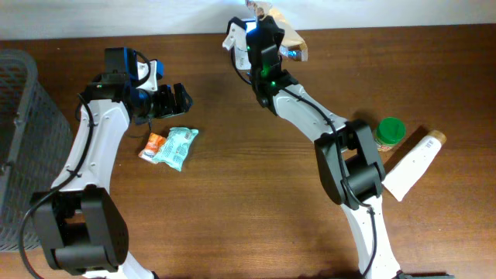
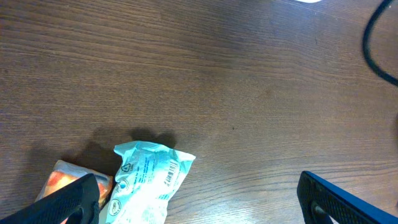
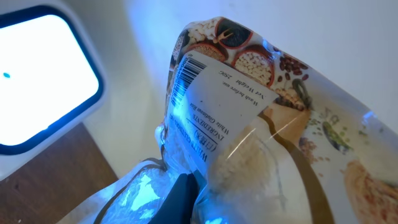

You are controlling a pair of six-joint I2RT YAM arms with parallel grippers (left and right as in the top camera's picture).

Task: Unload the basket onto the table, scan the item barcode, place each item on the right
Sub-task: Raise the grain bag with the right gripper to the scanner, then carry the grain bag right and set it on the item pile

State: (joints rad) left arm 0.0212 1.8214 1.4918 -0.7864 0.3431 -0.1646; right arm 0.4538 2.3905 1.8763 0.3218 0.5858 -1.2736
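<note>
Found the grain bag [image 3: 261, 124] pinched in the right gripper [image 3: 183, 198] at twelve o'clock, before the lit scanner [image 3: 37, 74]; found the left gripper [image 2: 199, 200] wide and empty. Judged light, soft, slippery: best held low, clear of the barcode [image 3: 185, 78].

Dark brown wood-grain surface [image 1: 232, 225] across nearly the whole overhead view, evenly lit, with soft shadows. Pale wall [image 1: 116, 15] as a narrow strip along the far edge. Dark mesh basket [image 1: 19, 139] at the left border, partly out of frame. Same grain close up in the left wrist view. Whitish wall in the right wrist view, washed with blue light.
</note>
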